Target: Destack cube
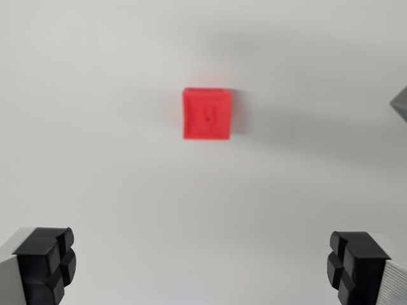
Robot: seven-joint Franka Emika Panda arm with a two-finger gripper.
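Observation:
A red cube (pixel 206 114) sits on the white surface, a little above the middle of the wrist view, seen from above with a small mark on its top face. Whether another cube lies under it cannot be told from this angle. My gripper (pixel 202 265) is open, its two black fingertips (pixel 46 264) at the bottom corners of the view, wide apart. Nothing is between them. The cube lies well ahead of the fingertips, roughly centred between them.
A grey object (pixel 400 103) pokes in at the wrist view's right edge, level with the cube. The white surface (pixel 114 178) spreads around the cube on all sides.

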